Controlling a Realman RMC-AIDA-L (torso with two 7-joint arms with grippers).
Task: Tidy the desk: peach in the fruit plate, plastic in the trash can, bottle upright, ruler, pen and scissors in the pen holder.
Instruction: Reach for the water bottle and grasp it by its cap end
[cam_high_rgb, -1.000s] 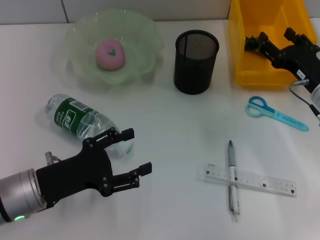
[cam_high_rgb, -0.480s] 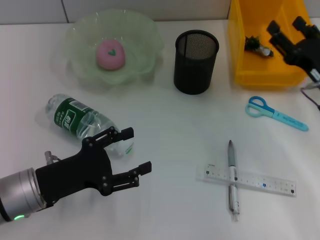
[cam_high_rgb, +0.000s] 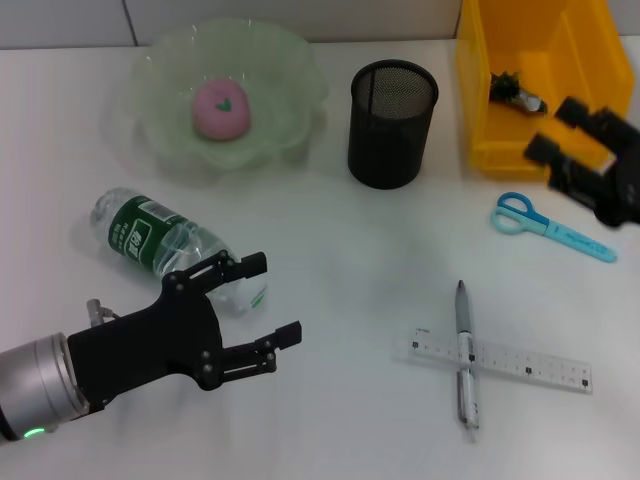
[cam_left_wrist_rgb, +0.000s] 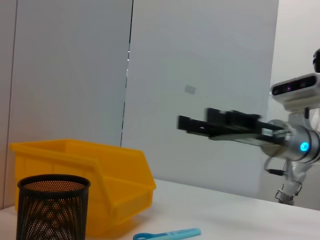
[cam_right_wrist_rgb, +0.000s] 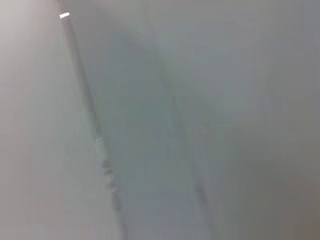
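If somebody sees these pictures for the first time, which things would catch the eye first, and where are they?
The pink peach in the pale green fruit plate at the far left stands out, as does the yellow bin at the far right with a small piece of plastic inside. Near the front left, the open left end effector hovers beside a bottle lying on its side. The pen lies across the ruler at the front right.

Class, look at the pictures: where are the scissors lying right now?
In the head view the scissors lie flat on the table's right side, just in front of the yellow bin, beneath the right gripper.
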